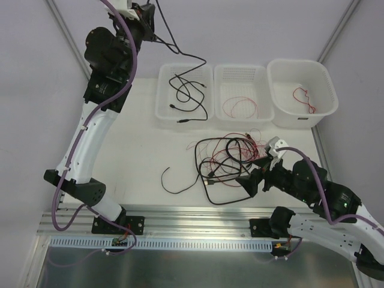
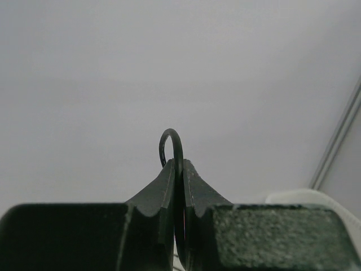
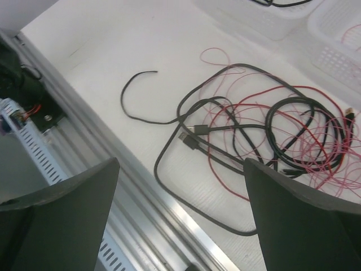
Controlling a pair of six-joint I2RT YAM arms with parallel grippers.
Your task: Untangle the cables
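A tangle of black and red cables (image 1: 231,159) lies on the white table (image 1: 138,144), just in front of three white baskets (image 1: 165,114) holding more cables. The right gripper (image 1: 255,175) hovers beside the tangle, jaws wide apart. The left gripper (image 2: 181,169), raised high, is clamped on a black cable (image 2: 171,138). Plain grey walls (image 1: 36,90) stand around

We note left arm (image 1: 81,141) and right arm (image 1: 318,231): white shells, black joint housings, black base brackets. Purple hose (image 1: 131,42) along each. Left pincer (image 2: 176,165) and right pincer (image 3: 180,169) fingers (image 3: 62,203): matte black, grainy; left tips wedge-shaped.
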